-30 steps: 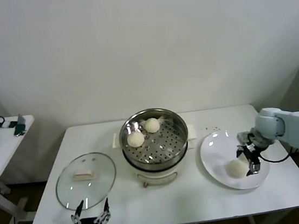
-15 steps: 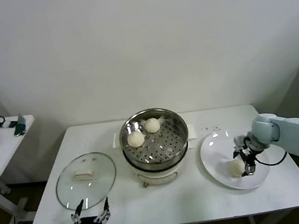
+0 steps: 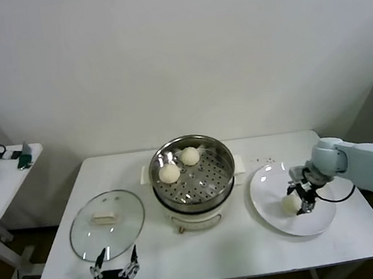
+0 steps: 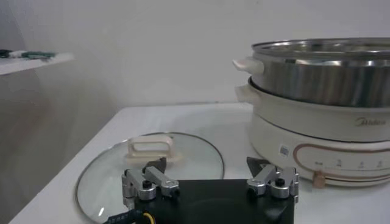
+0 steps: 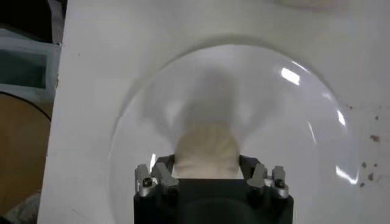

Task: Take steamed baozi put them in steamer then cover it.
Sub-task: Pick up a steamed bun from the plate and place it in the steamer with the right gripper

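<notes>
One steamed baozi (image 3: 290, 204) lies on a white plate (image 3: 320, 220) at the right of the table. My right gripper (image 3: 297, 201) is down over it, and its fingers press against both sides of this baozi (image 5: 206, 148). The bun still rests on the plate (image 5: 292, 115). Two more baozi (image 3: 169, 173) (image 3: 189, 155) sit on the perforated tray of the steel steamer (image 3: 197, 198) at the table's middle. The glass cover (image 3: 126, 228) lies flat at the left. My left gripper (image 3: 113, 265) hangs open at the front edge, just short of the cover (image 4: 189, 155) and beside the steamer (image 4: 323, 85).
A small side table (image 3: 1, 182) with a mouse and cables stands off to the far left. The white wall runs close behind the table. The steamer's cream base (image 4: 317, 131) carries a control panel facing the front.
My right gripper has slid a little left over the plate and its fingers have drawn in onto the baozi. The left arm has not moved.
</notes>
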Controlling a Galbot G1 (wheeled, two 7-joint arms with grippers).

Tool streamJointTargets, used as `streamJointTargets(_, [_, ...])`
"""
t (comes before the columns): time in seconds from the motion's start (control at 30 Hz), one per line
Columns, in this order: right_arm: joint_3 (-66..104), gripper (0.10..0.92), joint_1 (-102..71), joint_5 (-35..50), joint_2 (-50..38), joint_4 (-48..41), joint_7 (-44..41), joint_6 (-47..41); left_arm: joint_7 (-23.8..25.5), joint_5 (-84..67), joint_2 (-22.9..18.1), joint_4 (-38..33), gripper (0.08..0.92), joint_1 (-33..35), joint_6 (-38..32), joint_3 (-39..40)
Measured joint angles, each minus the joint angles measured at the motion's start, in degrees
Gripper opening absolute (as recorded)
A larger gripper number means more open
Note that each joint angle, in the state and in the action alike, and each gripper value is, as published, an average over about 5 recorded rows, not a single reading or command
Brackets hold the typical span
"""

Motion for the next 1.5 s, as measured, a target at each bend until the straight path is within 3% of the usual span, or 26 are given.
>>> streamJointTargets(0.3, [-9.18,0.705,16.58,2.5,3.51,0.94,-3.61,7.26,0.0,0.76,-0.28,-0.75,0.823,0.45,0.04,-0.07])
streamJointTargets(0.7, [-12.24,0.712,38.01,4.44,16.45,5.71,-5.69,21.55,-0.01,1.37,-0.84,-1.25,0.823,0.44,0.05,-0.07])
streamJointTargets(1.07, [-12.36,0.708,35.23,-3.76,28.13,11.3,-1.39,28.65,0.03,1.34,-1.22,-2.57,0.823,0.98,0.58,-0.2])
streamJointTargets(1.5, [-12.84,0.72,25.81,-12.41,34.19,8.21,1.17,31.65,0.05,1.27,-1.55,-3.41,0.823,1.39,0.66,-0.25])
